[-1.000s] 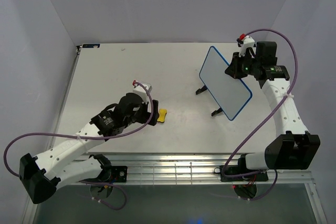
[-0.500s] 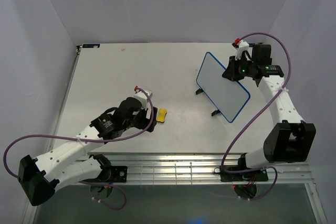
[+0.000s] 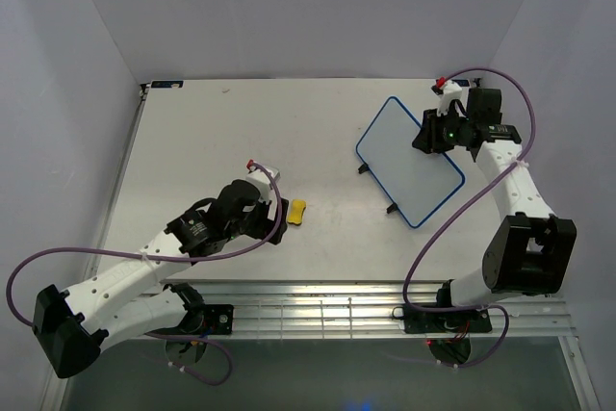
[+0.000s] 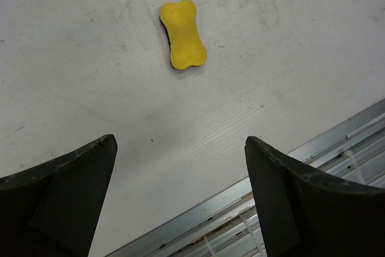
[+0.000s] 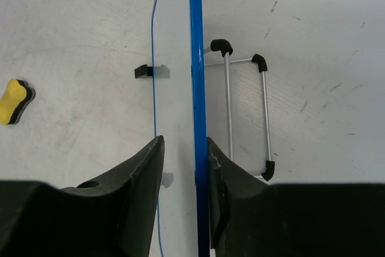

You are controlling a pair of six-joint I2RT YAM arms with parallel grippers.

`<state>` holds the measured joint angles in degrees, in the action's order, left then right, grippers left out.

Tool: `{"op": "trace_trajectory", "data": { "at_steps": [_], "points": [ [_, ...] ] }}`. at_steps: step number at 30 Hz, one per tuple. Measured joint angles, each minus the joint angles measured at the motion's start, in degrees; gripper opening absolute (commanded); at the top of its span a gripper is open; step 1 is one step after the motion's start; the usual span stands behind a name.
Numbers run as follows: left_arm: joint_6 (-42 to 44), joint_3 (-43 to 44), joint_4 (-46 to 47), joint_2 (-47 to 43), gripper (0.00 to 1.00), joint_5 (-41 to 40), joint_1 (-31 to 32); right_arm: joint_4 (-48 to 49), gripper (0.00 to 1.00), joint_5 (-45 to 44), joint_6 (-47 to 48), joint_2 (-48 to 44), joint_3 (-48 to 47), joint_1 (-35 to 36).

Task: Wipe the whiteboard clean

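Observation:
The whiteboard (image 3: 409, 163), white with a thin blue rim, stands tilted on its wire stand at the right of the table. Its face shows no writing in the top view. My right gripper (image 3: 430, 132) straddles its far top edge. In the right wrist view the blue rim (image 5: 195, 40) runs between my fingers: the right finger touches it and the left finger stands apart, so my right gripper (image 5: 185, 139) is open. My left gripper (image 3: 277, 215) is open and empty, just short of the yellow sponge (image 3: 298, 211). The sponge (image 4: 182, 34) lies flat ahead of my left gripper (image 4: 180, 142).
The board's wire stand with black feet (image 5: 246, 112) rests on the table behind the board. Two black feet (image 3: 364, 168) show at its front. The sponge also shows in the right wrist view (image 5: 15, 100). The metal rail of the table's near edge (image 4: 289, 161) lies below my left gripper.
The whiteboard has tipped and shifted a little to the left, now showing more of its face. The right gripper stayed at its top edge. The left gripper drew back slightly from the sponge.

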<state>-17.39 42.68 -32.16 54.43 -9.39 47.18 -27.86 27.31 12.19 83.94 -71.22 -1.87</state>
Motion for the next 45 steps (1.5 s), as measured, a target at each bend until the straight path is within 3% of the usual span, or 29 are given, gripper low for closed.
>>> {"op": "trace_trajectory", "data": {
  "at_steps": [10,28,30,45],
  "points": [
    [0.0,0.0,0.1,0.5,0.98,0.9,0.0,1.0,0.52,-7.4,2.3,3.5,-0.3,0.0],
    [0.3,-0.1,0.4,1.2,0.98,0.4,0.0,0.6,0.96,-13.1,3.9,9.7,-2.5,0.0],
    [0.1,-0.2,0.4,1.0,0.98,-0.4,0.0,0.5,0.90,-13.4,3.9,9.7,-2.6,0.0],
    [-3.3,-1.0,-0.7,-0.5,0.98,-8.6,-0.3,0.0,0.90,-22.3,0.7,8.7,-3.5,0.0]
  ]
}}
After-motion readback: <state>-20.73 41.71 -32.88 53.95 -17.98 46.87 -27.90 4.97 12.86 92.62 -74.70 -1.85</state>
